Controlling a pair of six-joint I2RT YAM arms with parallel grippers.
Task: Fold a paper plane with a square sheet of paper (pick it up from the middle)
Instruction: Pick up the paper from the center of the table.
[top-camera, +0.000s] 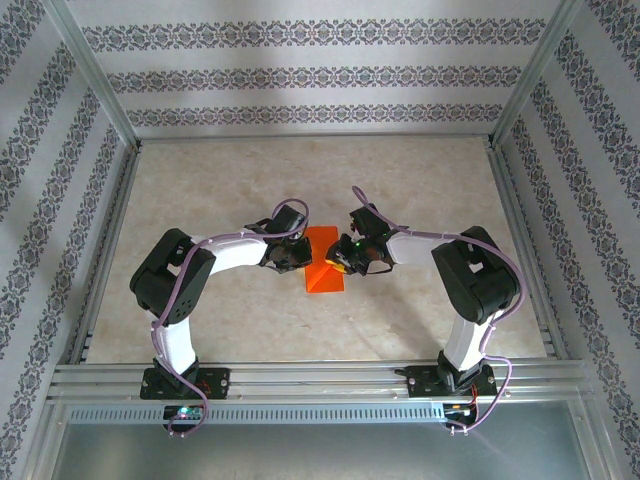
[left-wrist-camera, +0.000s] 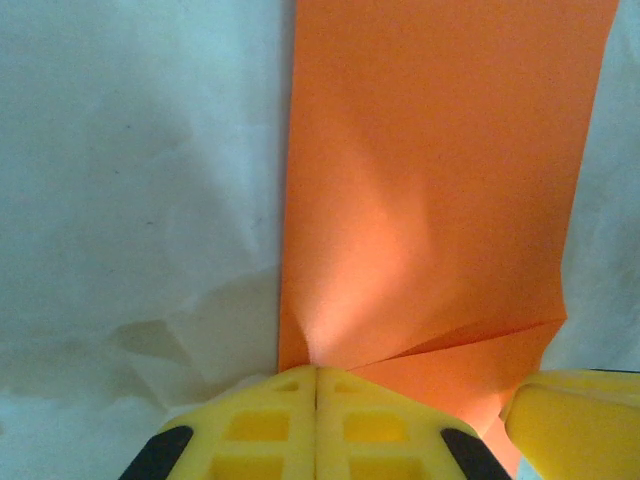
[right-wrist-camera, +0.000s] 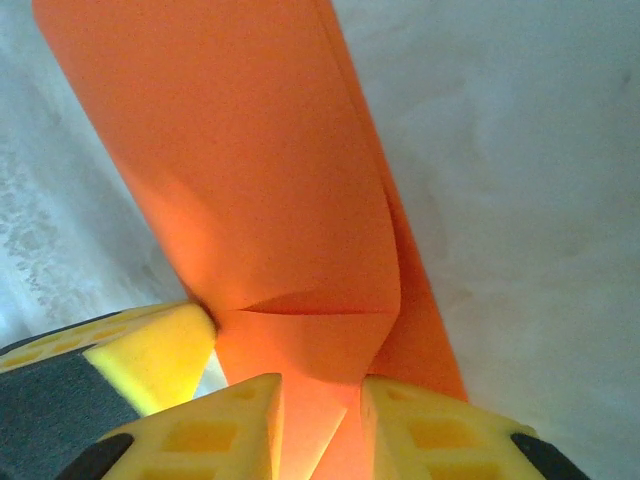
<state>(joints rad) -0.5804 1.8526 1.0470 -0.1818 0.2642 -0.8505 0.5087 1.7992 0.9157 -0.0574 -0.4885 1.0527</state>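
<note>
Finds the square sheet of paper (top-camera: 322, 270) folded on the table (top-camera: 300, 170) between 2 grippers. Pinches 1 edge in the clenched left gripper (left-wrist-camera: 316, 372) and straddles the opposite edge with the right gripper (right-wrist-camera: 322, 385) — jaws parted, not clamped.

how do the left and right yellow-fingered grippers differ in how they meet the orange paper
The left yellow two-finger gripper has its jaws pressed together, apparently pinching the edge of the folded bright orange paper sheet; the right yellow two-finger gripper has its jaws apart with the paper running between them. From above, the left gripper is at the paper's left edge, the right gripper at its right edge. Both sit low, facing each other.
</note>
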